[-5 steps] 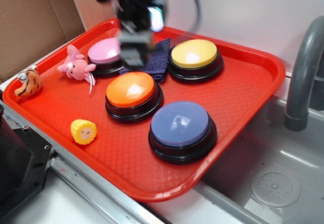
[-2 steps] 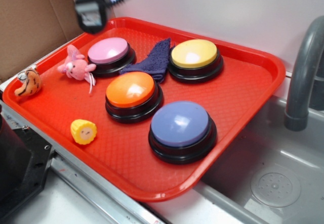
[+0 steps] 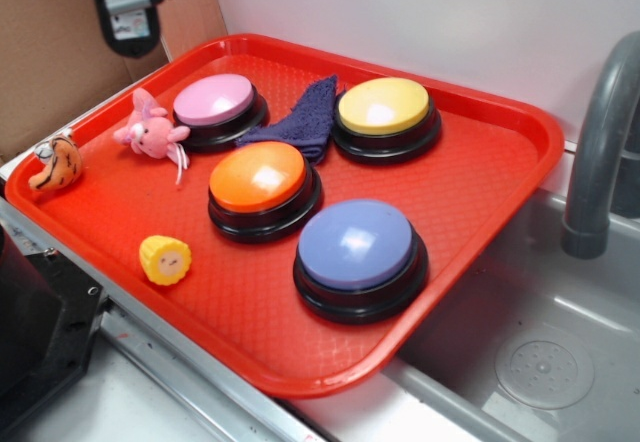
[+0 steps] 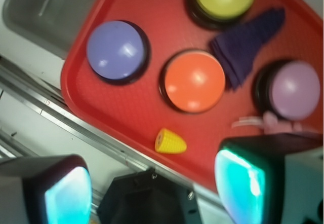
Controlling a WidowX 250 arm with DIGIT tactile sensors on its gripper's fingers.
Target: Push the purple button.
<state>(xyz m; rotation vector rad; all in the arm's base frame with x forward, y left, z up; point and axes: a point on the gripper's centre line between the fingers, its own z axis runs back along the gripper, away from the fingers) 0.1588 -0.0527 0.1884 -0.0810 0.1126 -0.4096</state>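
The purple button (image 3: 356,246) (image 4: 116,50) is a large periwinkle dome on a black base, at the near right of the red tray (image 3: 500,177). My gripper (image 3: 122,17) (image 4: 152,188) hangs high at the upper left, beyond the tray's far-left corner and far from that button. In the wrist view its two teal-padded fingers (image 4: 68,196) stand wide apart with nothing between them; below the gap are the tray's edge and a black block.
On the tray also sit an orange button (image 3: 258,177), a yellow button (image 3: 383,106), a pink button (image 3: 213,100), a dark purple cloth (image 3: 300,122), a pink plush toy (image 3: 150,134) and a toy corn (image 3: 165,259). A grey faucet (image 3: 600,152) stands over the sink at right.
The gripper has risen from above the cloth between the pink and yellow buttons and swung left, off the tray's far-left corner. The things on the tray have not moved.
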